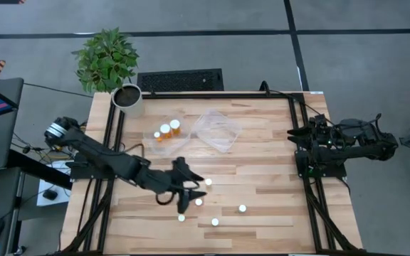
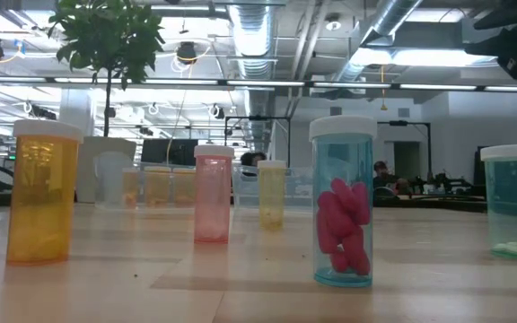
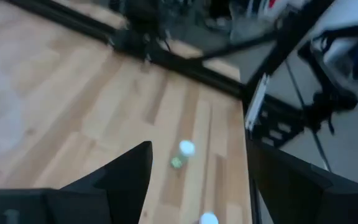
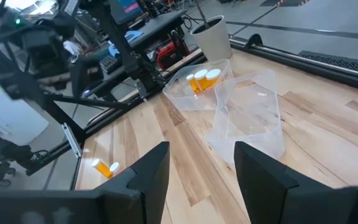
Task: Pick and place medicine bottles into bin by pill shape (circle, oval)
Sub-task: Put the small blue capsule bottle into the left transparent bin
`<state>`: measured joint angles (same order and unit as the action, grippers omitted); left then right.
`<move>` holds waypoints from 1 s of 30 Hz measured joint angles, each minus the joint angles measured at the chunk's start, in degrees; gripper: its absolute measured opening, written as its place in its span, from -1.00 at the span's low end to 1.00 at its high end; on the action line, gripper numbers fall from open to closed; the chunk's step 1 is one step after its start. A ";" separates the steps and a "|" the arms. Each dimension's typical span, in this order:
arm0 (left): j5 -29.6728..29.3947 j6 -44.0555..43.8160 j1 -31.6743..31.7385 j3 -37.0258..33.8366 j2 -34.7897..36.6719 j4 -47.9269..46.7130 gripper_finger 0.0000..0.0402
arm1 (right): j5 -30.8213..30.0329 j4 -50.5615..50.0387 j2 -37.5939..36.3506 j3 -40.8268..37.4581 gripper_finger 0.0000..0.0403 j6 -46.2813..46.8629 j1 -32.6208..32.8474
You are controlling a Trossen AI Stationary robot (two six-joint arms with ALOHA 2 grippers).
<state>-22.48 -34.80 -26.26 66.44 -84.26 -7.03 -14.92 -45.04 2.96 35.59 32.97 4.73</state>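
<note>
Several small bottles with white caps stand on the wooden table near its front: one (image 1: 208, 183), another (image 1: 198, 202), a third (image 1: 242, 209) and others. In the low view they show as orange (image 2: 41, 193), pink (image 2: 212, 195) and teal (image 2: 342, 202). Three more orange bottles (image 1: 166, 131) stand in a clear tray (image 1: 155, 139). My left gripper (image 1: 193, 190) is open and empty above the middle of the table's front, beside the two nearest caps; it also shows in the left wrist view (image 3: 197, 163). My right gripper (image 4: 202, 149) is open and empty at the table's right edge.
A second clear tray (image 1: 218, 129) lies right of the first, at the back middle. A white plant pot (image 1: 128, 99) stands at the back left corner. Black frame rails (image 1: 299, 142) run along the table's sides. Bare wood lies between the trays and the front bottles.
</note>
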 joint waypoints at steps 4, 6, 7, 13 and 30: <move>4.77 3.61 0.26 7.90 -7.40 -7.71 0.29 | 0.02 -0.62 0.00 0.00 -0.04 0.00 0.00; 6.91 6.91 0.51 12.82 -11.45 -12.48 0.29 | 0.02 -1.50 0.00 0.02 -0.05 0.01 0.00; 8.28 8.65 0.77 15.71 -13.54 -14.20 0.29 | 0.04 -1.94 0.00 0.01 -0.05 0.01 0.00; 17.53 16.32 2.26 29.12 -24.33 -24.10 0.29 | 0.69 -2.60 0.00 0.02 -0.03 0.07 0.00; 27.68 29.82 2.35 35.90 -35.07 -26.93 0.29 | 2.97 -2.97 0.00 0.02 -0.03 0.46 0.02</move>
<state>5.20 -4.97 -23.91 102.35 -119.34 -33.96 -11.94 -48.01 2.96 35.62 33.43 4.75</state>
